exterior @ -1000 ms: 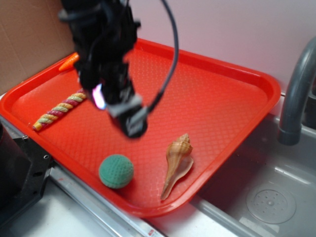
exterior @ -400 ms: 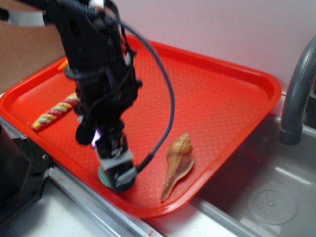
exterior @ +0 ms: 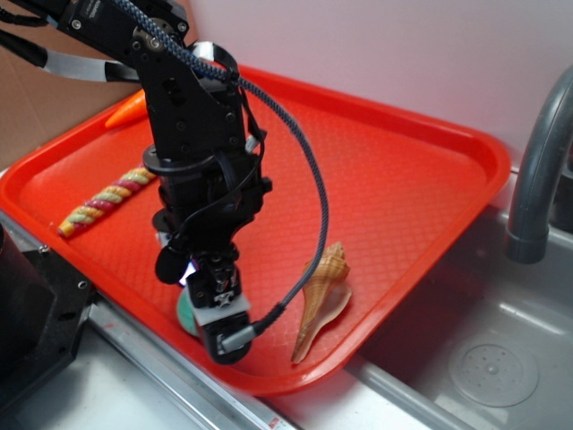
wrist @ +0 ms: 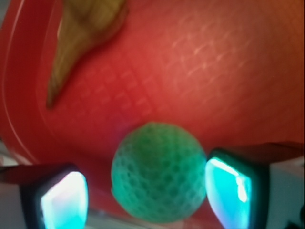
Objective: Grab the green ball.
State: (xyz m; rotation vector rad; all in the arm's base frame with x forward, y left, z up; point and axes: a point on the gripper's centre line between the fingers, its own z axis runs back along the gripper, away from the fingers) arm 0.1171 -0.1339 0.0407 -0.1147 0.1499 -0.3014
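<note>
The green ball (wrist: pixel 159 171), teal with a dimpled surface, lies on the red tray (exterior: pixel 385 179) near its front edge. In the wrist view it sits between my gripper's (wrist: pixel 147 195) two glowing pads. The right pad (wrist: pixel 228 191) is at the ball's side, and a small gap separates the left pad (wrist: pixel 64 200) from it. The gripper is open around the ball. In the exterior view my gripper (exterior: pixel 219 322) points down over the ball (exterior: pixel 186 312), which shows only as a teal sliver behind the fingers.
A tan seashell (exterior: pixel 322 291) lies just right of the ball. A striped rope stick (exterior: pixel 107 199) and an orange piece (exterior: pixel 125 109) lie at the tray's left. A sink (exterior: pixel 483 358) with a grey faucet (exterior: pixel 537 170) is on the right, and a black block (exterior: pixel 36 305) on the left.
The arm has come almost straight down to the ball. The fingers now straddle the ball, which has stayed in place.
</note>
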